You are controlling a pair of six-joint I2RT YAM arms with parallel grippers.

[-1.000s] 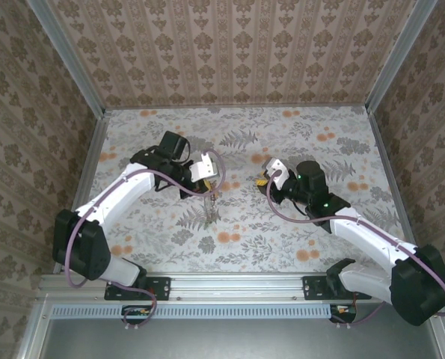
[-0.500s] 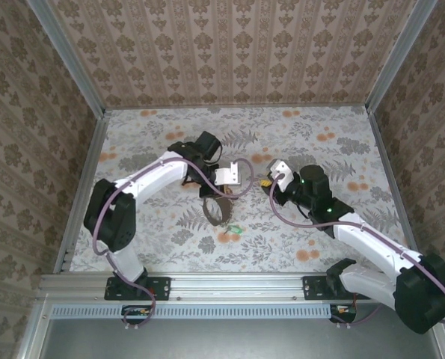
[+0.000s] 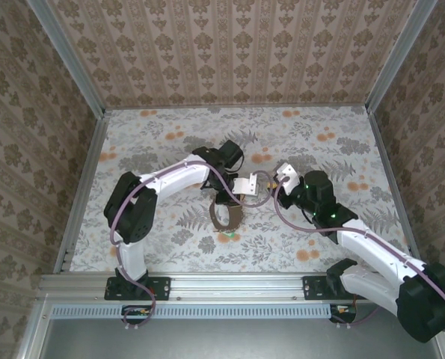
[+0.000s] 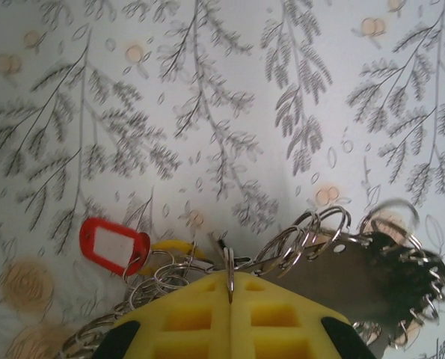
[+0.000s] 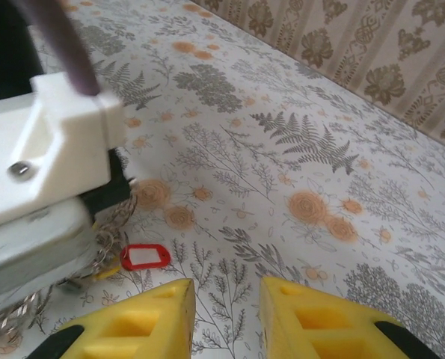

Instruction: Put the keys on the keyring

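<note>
Seeing left gripper [image 4: 230, 288] pinched shut on the keyring [image 4: 229, 265] in the middle of the table [image 3: 155, 142], red key [image 4: 114, 247] right beside it. Right gripper [image 5: 226, 303] close by, fingers apart, holding nothing. Green key [image 3: 228, 235] lying nearby.

The left arm [image 3: 170, 177] and right arm [image 3: 372, 247] are white links with black joints and purple cables [image 5: 57, 45]. The fingers [image 5: 151, 321] are yellow with square pockets. The left's white wrist block [image 5: 50, 142] carries a silver screw [image 5: 18, 170].
</note>
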